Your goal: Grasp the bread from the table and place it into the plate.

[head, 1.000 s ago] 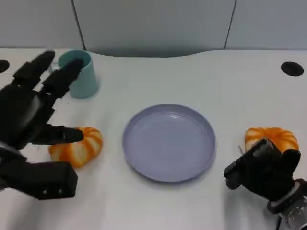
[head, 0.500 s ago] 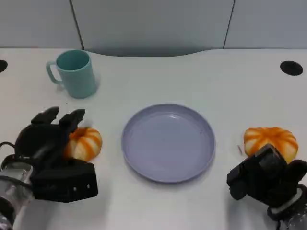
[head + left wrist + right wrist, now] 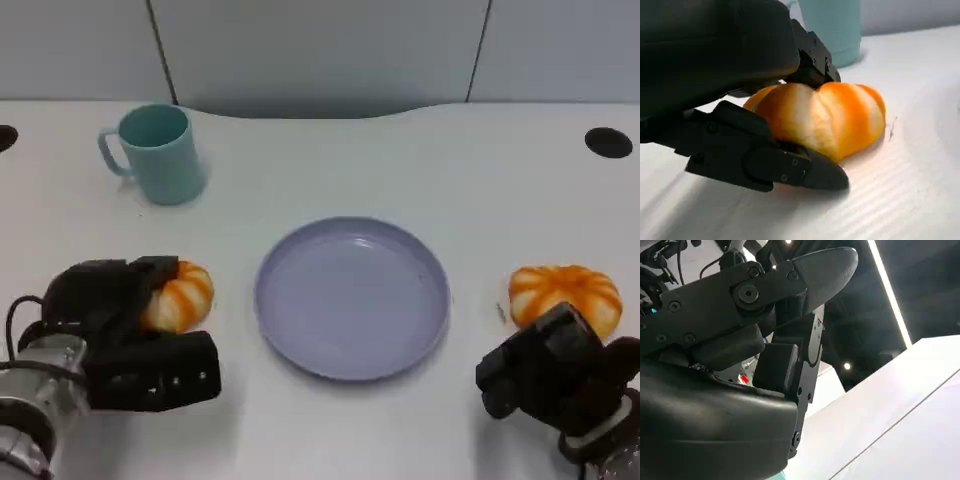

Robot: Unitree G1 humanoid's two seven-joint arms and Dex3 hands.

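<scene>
The lilac plate [image 3: 351, 297] sits bare at the counter's [image 3: 420, 170] centre. At its 9 o'clock, the left hand [image 3: 110, 325] closes its fingers around the bread [image 3: 182, 294]. A second bread [image 3: 566, 292] lies at 3 o'clock, beside the curled-in right hand [image 3: 556, 372]. The teal mug [image 3: 156, 153] stands at 10 o'clock.

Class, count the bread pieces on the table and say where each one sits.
2. One bread lies left of the plate, under the left hand; the other bread lies right of the plate, by the right hand.

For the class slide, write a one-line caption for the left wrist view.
Left robot hand closing around the orange-striped bread on the white table, teal mug behind.
</scene>
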